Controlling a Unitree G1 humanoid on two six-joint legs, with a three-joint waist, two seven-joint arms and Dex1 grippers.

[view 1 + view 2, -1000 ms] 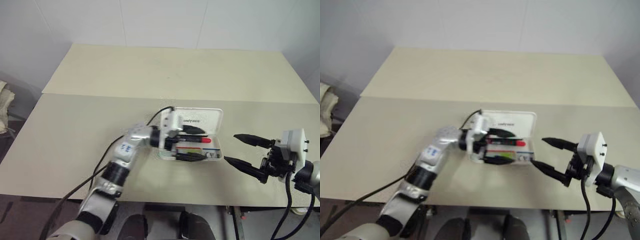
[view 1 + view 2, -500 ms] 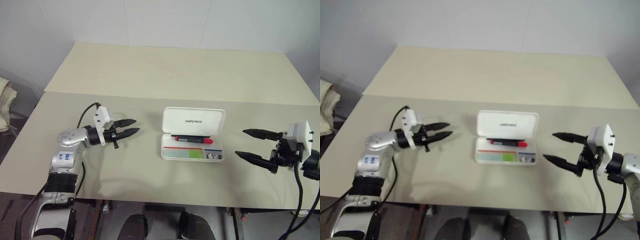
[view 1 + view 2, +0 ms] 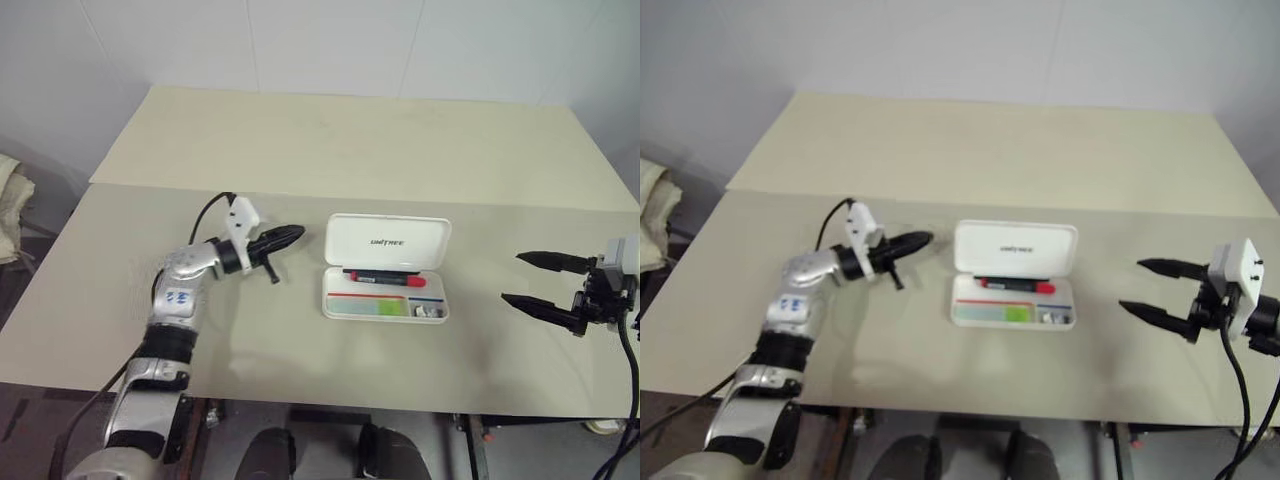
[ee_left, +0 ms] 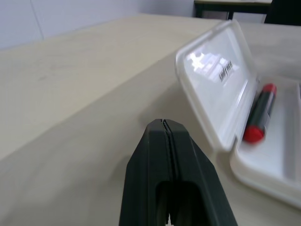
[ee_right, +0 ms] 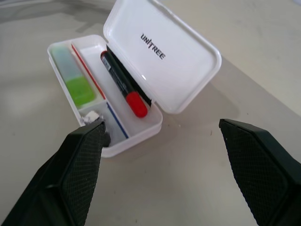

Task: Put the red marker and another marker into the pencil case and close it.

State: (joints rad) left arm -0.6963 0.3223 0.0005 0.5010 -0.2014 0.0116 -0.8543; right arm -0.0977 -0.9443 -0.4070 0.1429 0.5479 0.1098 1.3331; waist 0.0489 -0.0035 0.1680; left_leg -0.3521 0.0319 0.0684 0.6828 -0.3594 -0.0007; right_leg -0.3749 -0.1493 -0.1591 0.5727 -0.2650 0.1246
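Observation:
The white pencil case (image 3: 338,300) lies open on the table, its lid (image 3: 388,240) standing up at the back. The red marker (image 3: 385,278) lies in the rear slot, and a flat blue-green block (image 5: 75,77) lies in the front slot. My left gripper (image 3: 293,235) is shut and empty, pointing level at the lid's left edge from a short way off. In the left wrist view its fingertips (image 4: 162,126) are pressed together beside the lid (image 4: 221,80). My right gripper (image 3: 512,278) hovers open and empty to the right of the case, apart from it.
A small pale object (image 5: 91,116) sits in the case's end compartment. The beige table (image 3: 300,150) has a seam running across it behind the case. A bundle of cloth (image 3: 10,200) lies off the table's left side.
My left gripper left the case, swung out to the left still open, and has come back toward the lid, now shut. My right gripper moved to the right, still open.

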